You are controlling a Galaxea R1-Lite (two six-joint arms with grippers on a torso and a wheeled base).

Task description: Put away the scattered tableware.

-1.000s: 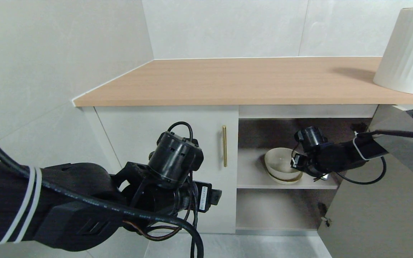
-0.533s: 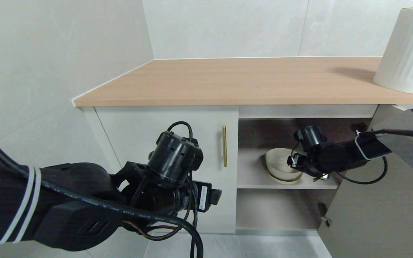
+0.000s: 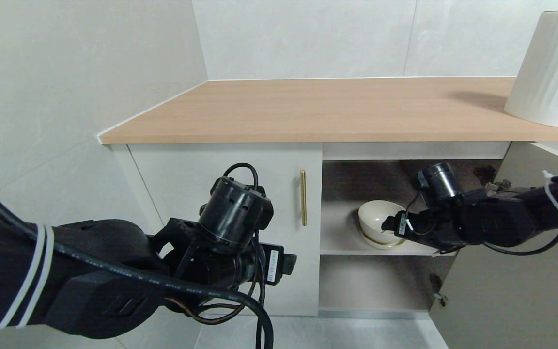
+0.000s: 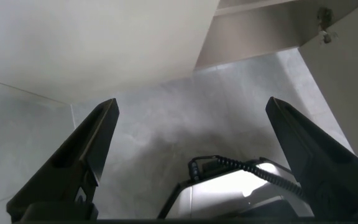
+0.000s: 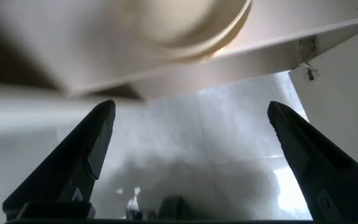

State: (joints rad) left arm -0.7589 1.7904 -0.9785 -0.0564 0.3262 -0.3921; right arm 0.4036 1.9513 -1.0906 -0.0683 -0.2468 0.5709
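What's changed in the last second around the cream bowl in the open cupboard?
The right end effector has drawn back out of the white cupboard, away from the cream ceramic bowl, and is open, holding nothing. The bowl stays on the middle shelf; the left end effector and the white ribbed shade haven't moved.

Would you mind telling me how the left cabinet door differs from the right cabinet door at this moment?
The left door is shut; the right door is swung open, exposing the shelf with the bowl. The left door shows its outer face and gold handle; the right door shows its inner face. Both are plain pale panels under the wooden counter.
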